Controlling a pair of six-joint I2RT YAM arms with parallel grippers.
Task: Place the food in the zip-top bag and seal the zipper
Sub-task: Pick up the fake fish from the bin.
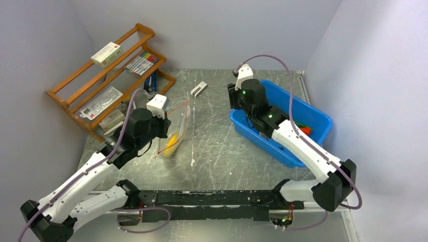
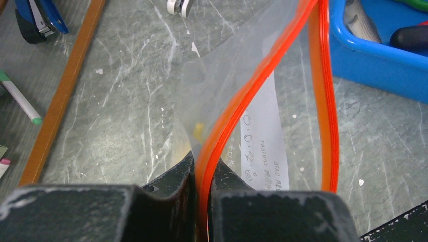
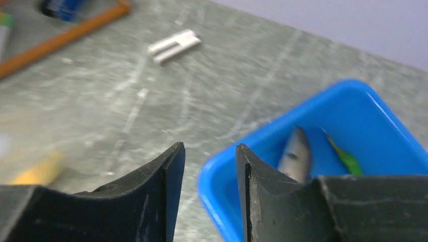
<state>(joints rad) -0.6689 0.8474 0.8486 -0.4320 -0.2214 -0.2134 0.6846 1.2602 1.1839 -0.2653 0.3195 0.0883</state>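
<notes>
My left gripper (image 2: 204,161) is shut on the red-orange zipper (image 2: 252,85) of the clear zip-top bag (image 2: 227,75) and holds its mouth open above the table. In the top view the bag (image 1: 177,126) hangs by this gripper (image 1: 162,125), with the yellow banana-like piece (image 1: 171,144) inside. My right gripper (image 3: 209,151) is open and empty, above the near-left corner of the blue bin (image 3: 373,131). The bin holds the silver-grey fish (image 3: 295,156), the green pod (image 3: 345,157), the dark eggplant (image 2: 411,38) and the red-orange chili (image 1: 306,130).
A wooden rack (image 1: 106,80) with markers and packets stands at the back left. A small white clip (image 1: 199,89) lies at the back centre. The blue bin (image 1: 308,113) stands at the right, near the side wall.
</notes>
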